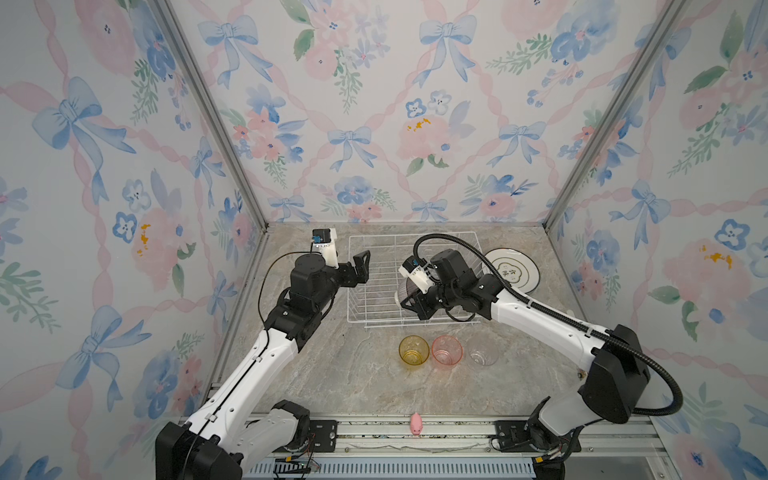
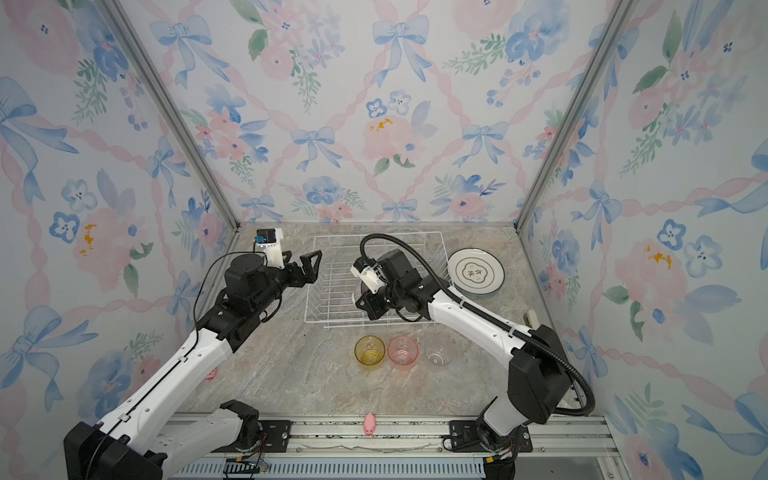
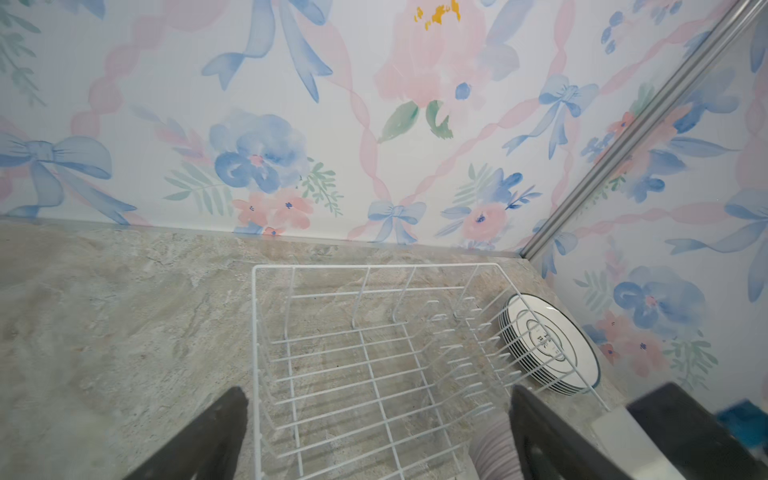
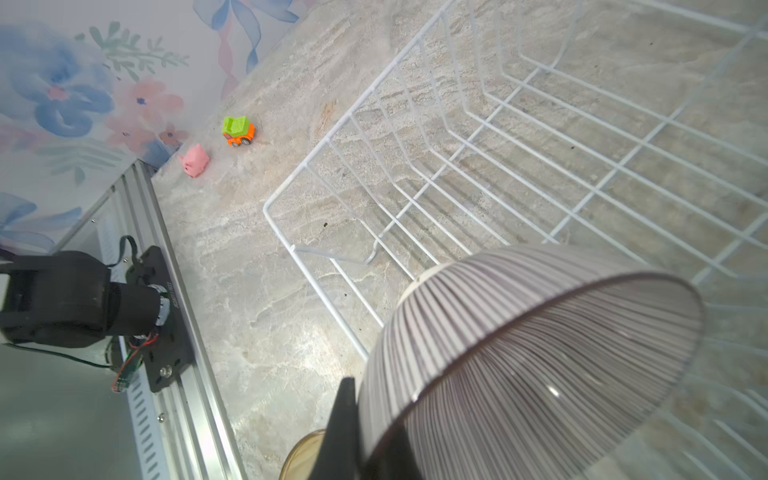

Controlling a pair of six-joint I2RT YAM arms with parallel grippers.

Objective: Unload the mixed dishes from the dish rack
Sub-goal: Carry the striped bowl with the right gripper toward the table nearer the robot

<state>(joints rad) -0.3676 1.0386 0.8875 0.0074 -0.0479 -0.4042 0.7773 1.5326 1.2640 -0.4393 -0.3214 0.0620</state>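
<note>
1. Since the pig toy (image 1: 416, 424) on the front rail is no dish, it needs no handling.
2. Yellow tumbler (image 1: 414, 351), pink tumbler (image 1: 447, 350) and clear tumbler (image 1: 483, 352) stand upright in a row on the surface (image 1: 332, 374), just in front of the rack's near wall. They are judged already unloaded. They sit under the shortest way out, so the carry should pass beside them, not over them.
3. The right tool (image 1: 409, 303) is clamped on the rim of the striped bowl (image 4: 532, 353). The bowl hangs tilted on its side above the near middle part of the rack. One finger shows outside the bowl's wall; the other shows dark inside it.
4. Step in hand, as judged: carry the bowl out and set it down. Raise it above the near rim wire before any sideways move. Turn it foot down. Lower it onto bare surface on the left arm's side of the yellow tumbler. Let go only once the foot rests flat.
5. The dish rack (image 3: 374, 266) shows no other dish, so the bowl appears to be the last item.
6. The left tool (image 1: 360, 266) stands at the rack's left wall, jaws wide apart, holding nothing. It is best kept out of the carry path.
7. The plate stack (image 1: 512, 268) lies flat on the surface by the rack's far right side; contact with the rack cannot be determined.
</note>
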